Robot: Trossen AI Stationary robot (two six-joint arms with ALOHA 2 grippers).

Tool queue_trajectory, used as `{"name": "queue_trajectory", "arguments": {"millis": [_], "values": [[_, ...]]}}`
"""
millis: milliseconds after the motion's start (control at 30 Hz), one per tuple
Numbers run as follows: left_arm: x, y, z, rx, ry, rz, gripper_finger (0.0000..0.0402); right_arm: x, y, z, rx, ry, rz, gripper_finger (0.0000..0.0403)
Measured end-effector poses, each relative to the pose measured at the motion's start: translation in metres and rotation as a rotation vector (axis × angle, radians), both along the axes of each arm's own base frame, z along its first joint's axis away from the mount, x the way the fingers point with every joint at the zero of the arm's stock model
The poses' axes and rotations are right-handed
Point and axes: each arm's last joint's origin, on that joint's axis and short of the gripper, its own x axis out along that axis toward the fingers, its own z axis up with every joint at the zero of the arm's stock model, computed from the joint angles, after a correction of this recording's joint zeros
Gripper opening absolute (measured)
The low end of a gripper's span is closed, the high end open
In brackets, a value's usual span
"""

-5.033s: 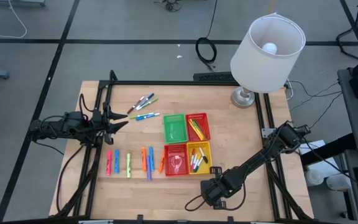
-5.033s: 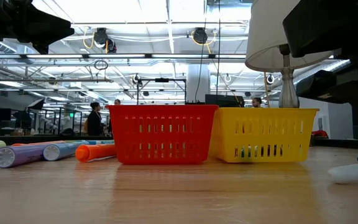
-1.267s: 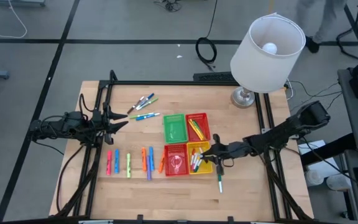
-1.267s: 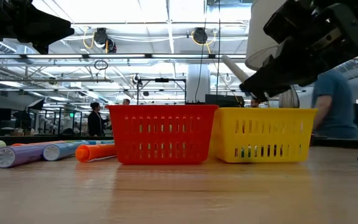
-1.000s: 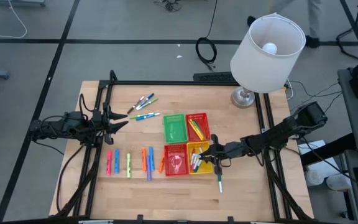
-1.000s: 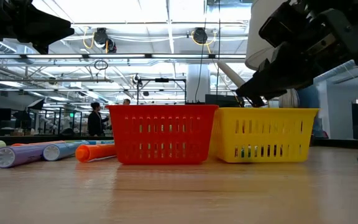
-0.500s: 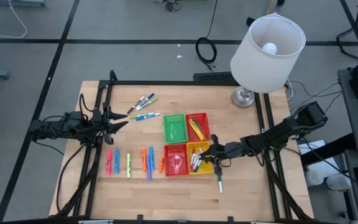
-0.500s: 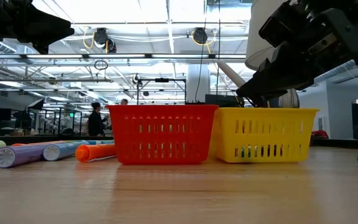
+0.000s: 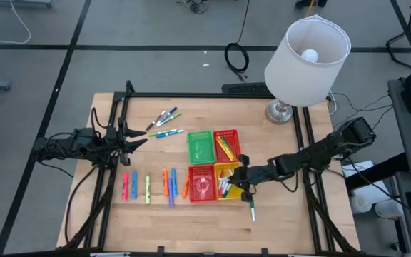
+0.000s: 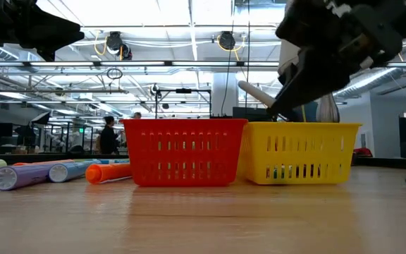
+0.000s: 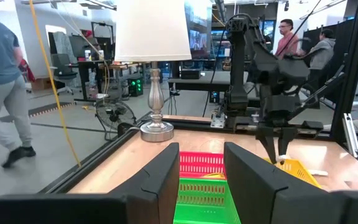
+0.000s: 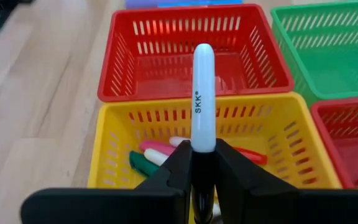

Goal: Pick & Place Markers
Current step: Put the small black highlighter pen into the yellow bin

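My right gripper [image 9: 240,178] hangs over the yellow basket [image 9: 232,171], shut on a white marker [image 12: 204,106] with a dark end. In the low view the marker's white end [image 10: 251,89] pokes out past the gripper [image 10: 287,99], above the basket rim. Other markers lie flat on the table: a row [image 9: 148,187] left of the baskets, a few [image 9: 164,118] at the far side, and one [image 9: 252,209] near the yellow basket. Several more lie inside the yellow basket [image 12: 166,152]. My left gripper [image 9: 140,140] waits open at the table's left. My right gripper pinches the white marker between its two fingers at the dark end [image 12: 202,186]. The marker runs along the fingers, and its white body [image 12: 204,124] sticks out ahead of them. It is lifted clear above the yellow basket, tilted with the white end higher in the low view.
A green basket [image 9: 200,145] and two red baskets [image 9: 227,145] [image 9: 202,183] stand packed against the yellow one. A lamp [image 9: 307,53] stands at the table's far right corner. People move in the room beyond the table [image 11: 5,93].
My right gripper, still shut on the white marker, has shifted a little toward the table's left and up over the yellow basket. In the low view the marker's white end sits higher than before.
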Motion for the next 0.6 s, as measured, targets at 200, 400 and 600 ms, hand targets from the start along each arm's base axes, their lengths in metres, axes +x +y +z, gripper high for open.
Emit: {"name": "queue_trajectory", "arguments": {"millis": [200,400,600], "values": [[0.0,0.0,0.0,0.0,0.0,0.0,0.0134,0.008,-0.001,0.021,-0.046,0.11,-0.004,0.0036],[0.0,0.0,0.0,0.0,0.0,0.0,0.0134,0.01,-0.009,0.021,-0.017,0.144,-0.001,0.0036],[0.0,0.0,0.0,0.0,0.0,0.0,0.0134,0.01,-0.009,0.021,-0.016,0.141,0.001,0.0038]]}}
